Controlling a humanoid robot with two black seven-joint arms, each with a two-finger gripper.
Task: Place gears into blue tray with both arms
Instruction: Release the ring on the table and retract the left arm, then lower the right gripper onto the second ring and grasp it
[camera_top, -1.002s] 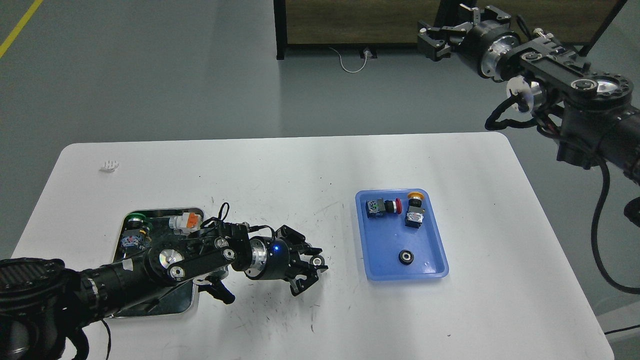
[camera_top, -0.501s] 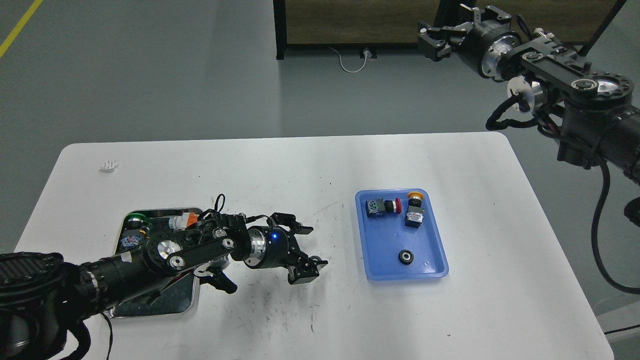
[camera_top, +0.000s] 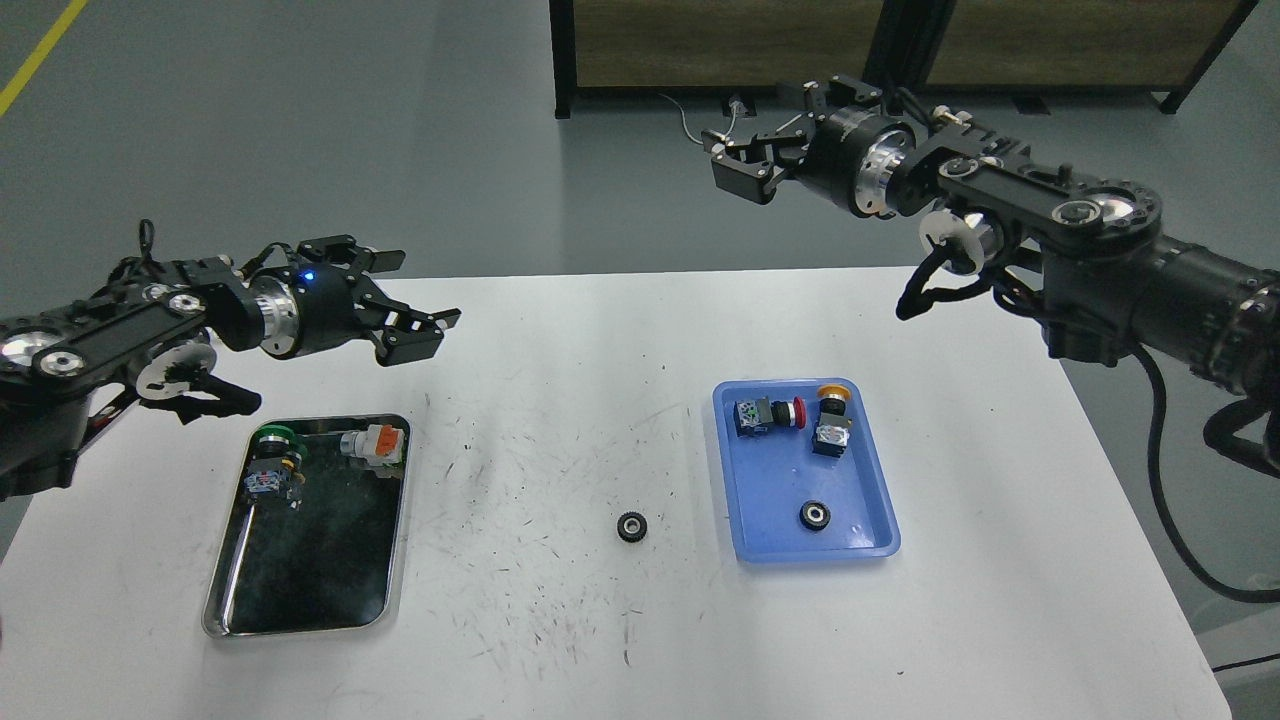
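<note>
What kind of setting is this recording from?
Probably a robotics lab or workshop: a scuffed white table on grey floor with a yellow line, and industrial parts sorted between a steel tray and blue tray.

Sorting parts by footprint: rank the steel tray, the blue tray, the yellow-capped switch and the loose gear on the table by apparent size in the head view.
1. Steel tray: largest.
2. Blue tray: somewhat smaller.
3. Yellow-capped switch: far smaller than either tray.
4. Loose gear: smallest.
The steel tray reaches nearer the camera, which may widen its lead over the blue one.
</note>
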